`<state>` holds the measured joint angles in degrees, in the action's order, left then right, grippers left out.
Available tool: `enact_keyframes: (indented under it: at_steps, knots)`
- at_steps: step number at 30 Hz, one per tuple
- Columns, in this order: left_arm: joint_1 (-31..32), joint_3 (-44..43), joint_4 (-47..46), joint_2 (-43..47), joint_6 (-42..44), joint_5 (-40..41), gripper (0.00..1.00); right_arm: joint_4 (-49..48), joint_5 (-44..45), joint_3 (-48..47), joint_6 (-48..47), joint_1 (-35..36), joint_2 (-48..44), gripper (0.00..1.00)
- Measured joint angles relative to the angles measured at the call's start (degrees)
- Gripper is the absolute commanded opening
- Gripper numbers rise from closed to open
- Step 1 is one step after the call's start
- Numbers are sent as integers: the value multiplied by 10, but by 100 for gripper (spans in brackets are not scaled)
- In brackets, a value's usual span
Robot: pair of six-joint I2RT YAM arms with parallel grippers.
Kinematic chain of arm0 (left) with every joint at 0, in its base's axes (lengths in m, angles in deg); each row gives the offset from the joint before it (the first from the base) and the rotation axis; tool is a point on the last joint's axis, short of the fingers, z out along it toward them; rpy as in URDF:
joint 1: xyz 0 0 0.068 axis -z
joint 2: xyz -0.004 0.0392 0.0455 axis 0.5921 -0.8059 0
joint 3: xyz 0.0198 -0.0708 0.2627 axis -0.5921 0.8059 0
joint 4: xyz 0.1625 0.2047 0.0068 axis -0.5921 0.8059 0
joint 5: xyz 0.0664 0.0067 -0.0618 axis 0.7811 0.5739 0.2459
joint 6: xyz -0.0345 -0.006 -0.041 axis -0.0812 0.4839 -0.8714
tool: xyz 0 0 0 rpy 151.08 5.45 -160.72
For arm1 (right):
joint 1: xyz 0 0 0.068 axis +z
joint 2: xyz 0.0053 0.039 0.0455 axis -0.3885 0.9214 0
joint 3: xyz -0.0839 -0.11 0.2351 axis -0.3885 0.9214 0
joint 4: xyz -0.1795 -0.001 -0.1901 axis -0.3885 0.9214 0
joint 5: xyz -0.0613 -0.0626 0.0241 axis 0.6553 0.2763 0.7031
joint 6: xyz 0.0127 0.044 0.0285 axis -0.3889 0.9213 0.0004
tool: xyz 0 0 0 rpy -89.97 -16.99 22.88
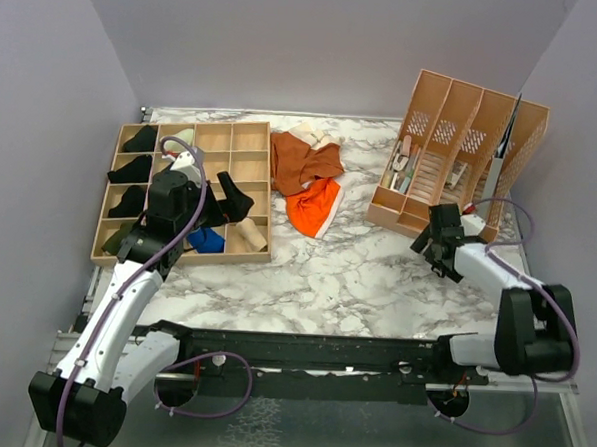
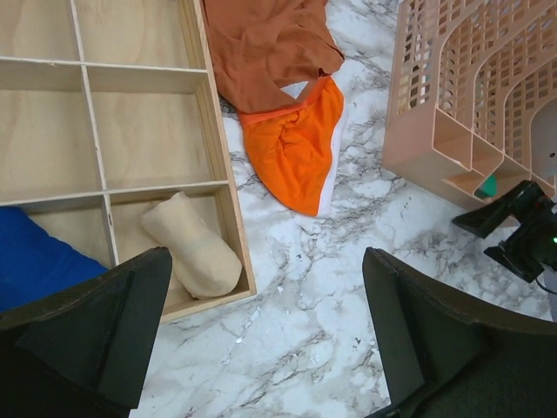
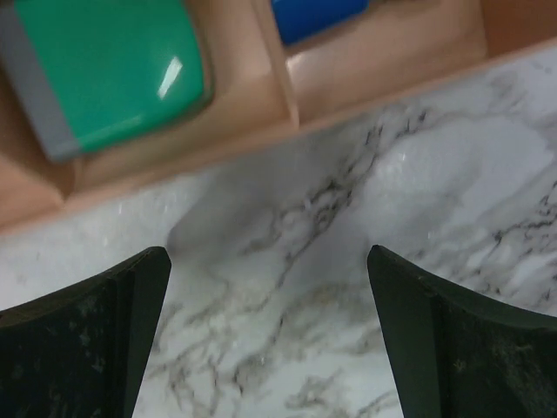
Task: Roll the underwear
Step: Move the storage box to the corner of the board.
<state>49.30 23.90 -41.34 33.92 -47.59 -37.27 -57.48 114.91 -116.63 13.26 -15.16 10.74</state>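
Three pieces of underwear lie loose and overlapping on the marble table, right of the wooden tray. The rust-brown one [image 1: 304, 162] [image 2: 261, 48] is in front of a cream one. The bright orange one [image 1: 314, 206] [image 2: 296, 148], with a white edge, lies just in front of it. My left gripper [image 1: 232, 202] [image 2: 265, 257] hovers open over the tray's near right corner, left of and nearer than the orange piece, with nothing between its fingers. My right gripper [image 1: 433, 233] [image 3: 268, 257] is open and empty over bare marble at the foot of the pink rack, far right of the cloth.
The wooden compartment tray [image 1: 269, 222] holds a cream roll [image 2: 191, 244], a blue bundle [image 2: 35, 257] and dark bundles. A pink desk rack [image 1: 463, 142] stands at back right, with a green item [image 3: 104, 70] in its front slot. Walls close in on both sides.
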Motion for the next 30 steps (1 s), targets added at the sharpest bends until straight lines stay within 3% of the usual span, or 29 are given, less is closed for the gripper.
enact_keyframes:
  at_steps: [4,17,30]
  knots:
    - [0,0,0,9,0,-2,99,-43,9,-40,-20,-42,85,100]
    - [0,0,-2,28,2,-5,99,-165,7,-157,-183,-125,215,100]
    - [0,0,-2,28,2,-13,99,-174,62,-254,-265,-188,290,100]
